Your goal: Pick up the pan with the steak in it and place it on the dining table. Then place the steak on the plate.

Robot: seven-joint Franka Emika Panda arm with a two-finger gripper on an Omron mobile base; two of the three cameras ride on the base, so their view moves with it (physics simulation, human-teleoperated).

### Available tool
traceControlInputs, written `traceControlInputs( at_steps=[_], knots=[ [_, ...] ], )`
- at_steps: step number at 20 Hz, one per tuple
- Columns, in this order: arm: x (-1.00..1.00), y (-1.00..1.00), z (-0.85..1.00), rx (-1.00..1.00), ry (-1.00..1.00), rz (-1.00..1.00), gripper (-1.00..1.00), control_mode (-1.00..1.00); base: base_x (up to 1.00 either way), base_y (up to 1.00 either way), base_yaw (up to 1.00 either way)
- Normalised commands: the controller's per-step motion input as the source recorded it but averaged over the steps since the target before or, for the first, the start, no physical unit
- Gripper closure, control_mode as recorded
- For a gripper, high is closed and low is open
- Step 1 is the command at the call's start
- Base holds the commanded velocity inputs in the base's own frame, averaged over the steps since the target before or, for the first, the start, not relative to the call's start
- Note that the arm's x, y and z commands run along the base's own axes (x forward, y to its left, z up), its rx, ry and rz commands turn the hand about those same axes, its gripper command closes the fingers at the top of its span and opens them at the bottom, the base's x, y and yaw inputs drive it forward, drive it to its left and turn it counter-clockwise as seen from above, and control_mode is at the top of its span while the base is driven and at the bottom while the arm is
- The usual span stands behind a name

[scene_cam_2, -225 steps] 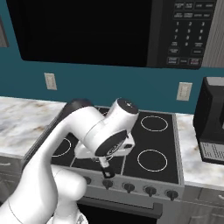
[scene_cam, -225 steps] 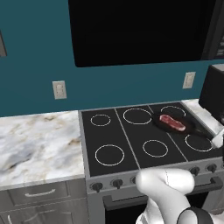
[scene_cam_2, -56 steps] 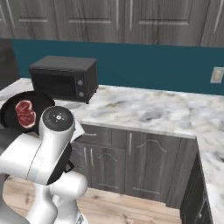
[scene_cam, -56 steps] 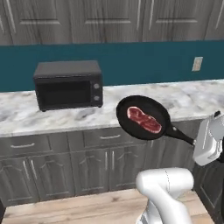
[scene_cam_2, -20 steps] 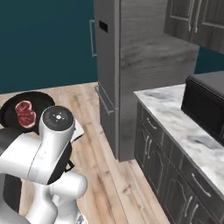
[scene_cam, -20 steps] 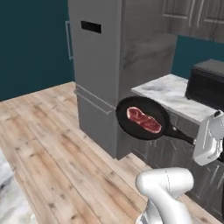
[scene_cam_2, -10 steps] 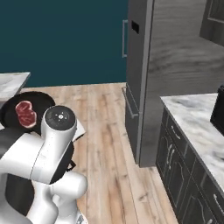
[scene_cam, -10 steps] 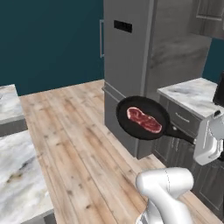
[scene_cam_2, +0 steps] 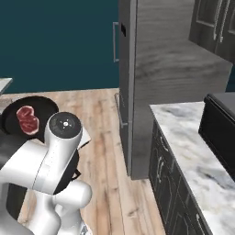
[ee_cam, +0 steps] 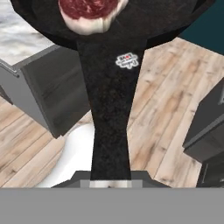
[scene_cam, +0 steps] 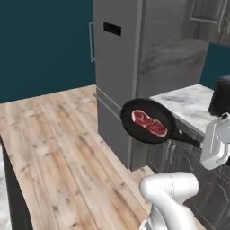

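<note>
The black pan [scene_cam: 144,119] hangs level in the air over the wooden floor, held by its long handle [scene_cam: 187,139]. On it lies the red steak [scene_cam: 149,123] with a whitish edge. My gripper [scene_cam: 201,144] is shut on the end of the handle. From the right base view the pan [scene_cam_2: 22,118] and the steak [scene_cam_2: 27,119] show at the left, behind my arm. In the hand view the handle [ee_cam: 110,113] runs up from my gripper [ee_cam: 111,181] to the steak [ee_cam: 89,9]. Beyond the pan lies the marble dining table [ee_cam: 19,37] on its dark grey base. The plate is out of view.
A tall grey fridge [scene_cam: 134,63] stands ahead, with wooden floor [scene_cam: 54,143] to its left. At the right runs a marble kitchen counter [scene_cam_2: 193,151] on dark cabinets, carrying a black microwave [scene_cam_2: 222,121]. A teal wall [scene_cam: 40,40] closes the back.
The whole scene has slid sideways as the base turns: fridge and counter shifted in both base views. The pan with the steak stays in the same spot relative to my arm.
</note>
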Motion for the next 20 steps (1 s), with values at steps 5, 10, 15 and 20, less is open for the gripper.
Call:
traceControlInputs(
  at_steps=[5, 10, 15, 20],
  knots=[
    [0.00, 0.00, 0.00, 0.00, 0.00, 0.00, 1.00, 1.00, 1.00, 0.02, 0.00],
    [0.00, 0.00, 0.00, 0.00, 0.00, 0.00, 1.00, 1.00, 1.00, 0.05, 0.00],
    [0.00, 0.00, 0.00, 0.00, 0.00, 0.00, 1.00, 1.00, 1.00, 0.03, 0.00],
    [0.00, 0.00, 0.00, 0.00, 0.00, 0.00, 1.00, 1.00, 0.91, 0.02, 0.03]
  ],
)
